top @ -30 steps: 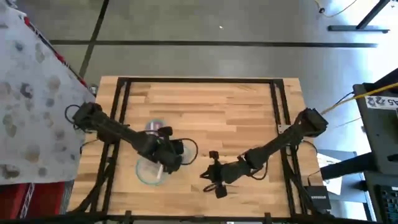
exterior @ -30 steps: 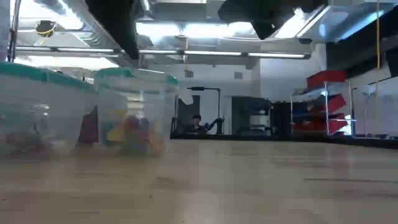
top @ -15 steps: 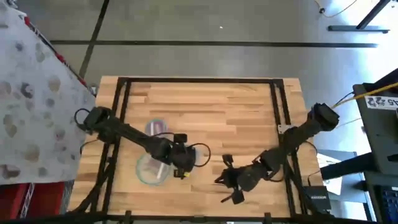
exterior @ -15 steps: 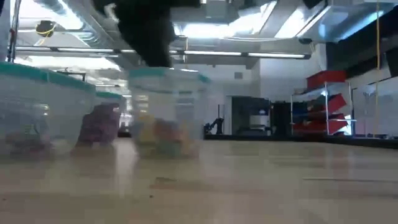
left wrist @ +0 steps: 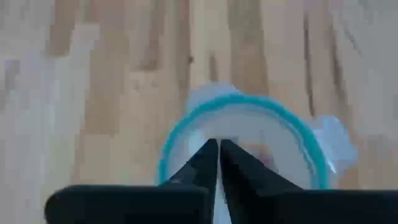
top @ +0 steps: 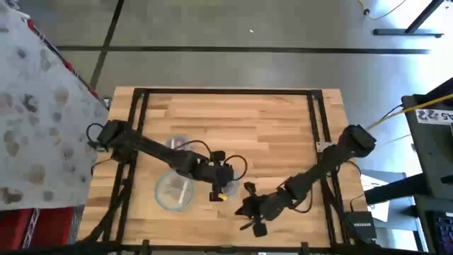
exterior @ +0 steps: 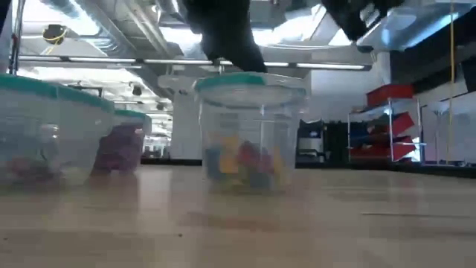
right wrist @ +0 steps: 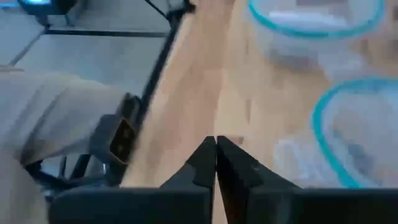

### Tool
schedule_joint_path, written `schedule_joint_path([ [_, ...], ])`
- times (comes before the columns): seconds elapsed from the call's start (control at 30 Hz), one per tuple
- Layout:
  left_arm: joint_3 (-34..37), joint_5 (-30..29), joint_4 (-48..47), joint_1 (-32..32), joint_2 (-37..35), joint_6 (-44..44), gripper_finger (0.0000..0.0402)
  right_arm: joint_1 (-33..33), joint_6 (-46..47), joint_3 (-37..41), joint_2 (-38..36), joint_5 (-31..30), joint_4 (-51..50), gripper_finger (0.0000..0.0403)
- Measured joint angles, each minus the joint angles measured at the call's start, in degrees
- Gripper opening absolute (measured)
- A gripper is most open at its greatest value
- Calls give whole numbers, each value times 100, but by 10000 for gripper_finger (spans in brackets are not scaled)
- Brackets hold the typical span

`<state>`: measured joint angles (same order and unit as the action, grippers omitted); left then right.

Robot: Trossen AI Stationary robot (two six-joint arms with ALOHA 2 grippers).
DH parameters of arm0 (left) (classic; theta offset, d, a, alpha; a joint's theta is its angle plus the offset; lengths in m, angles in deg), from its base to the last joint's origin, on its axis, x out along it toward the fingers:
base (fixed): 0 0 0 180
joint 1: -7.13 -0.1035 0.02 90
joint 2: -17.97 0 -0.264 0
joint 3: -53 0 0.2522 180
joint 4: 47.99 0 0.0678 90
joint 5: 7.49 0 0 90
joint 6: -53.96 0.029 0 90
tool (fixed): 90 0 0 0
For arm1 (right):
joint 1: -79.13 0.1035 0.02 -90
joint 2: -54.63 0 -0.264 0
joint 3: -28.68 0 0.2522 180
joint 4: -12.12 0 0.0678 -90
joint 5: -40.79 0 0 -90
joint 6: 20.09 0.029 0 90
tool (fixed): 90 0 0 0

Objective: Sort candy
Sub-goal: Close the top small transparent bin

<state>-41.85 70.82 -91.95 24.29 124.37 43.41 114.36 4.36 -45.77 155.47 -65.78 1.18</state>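
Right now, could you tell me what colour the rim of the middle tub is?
Teal; the tub's rim shows best in the low view.

Worktop (top: pixel 269 131) pale wood, striped plank pattern, black frame bars along edges; both arms black, end effector fingers (left wrist: pixel 208 165) black; bowls (exterior: pixel 253 134) clear with teal rims (left wrist: pixel 186 121); candy (exterior: pixel 242 160) inside centre bowl yellow, red, blue mix; candy (exterior: pixel 119 149) in left bowl purple; floor (top: pixel 248 28) grey; cloth (top: pixel 35 120) white with grey blotches.
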Motion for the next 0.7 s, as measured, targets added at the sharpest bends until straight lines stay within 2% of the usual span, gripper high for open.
schedule_joint_path([
  [0.1,138,147,62,-51,122,-113,3,-114,109,0,161,-194,26,0],
  [0.3,451,177,452,-58,230,-222,3,-393,172,0,476,-27,-126,0],
  [0.53,895,495,1068,-84,205,-459,3,-478,365,-8,522,-451,-461,0],
  [0.7,993,556,1329,-86,197,-580,3,-461,418,-13,352,-862,-1233,0],
])
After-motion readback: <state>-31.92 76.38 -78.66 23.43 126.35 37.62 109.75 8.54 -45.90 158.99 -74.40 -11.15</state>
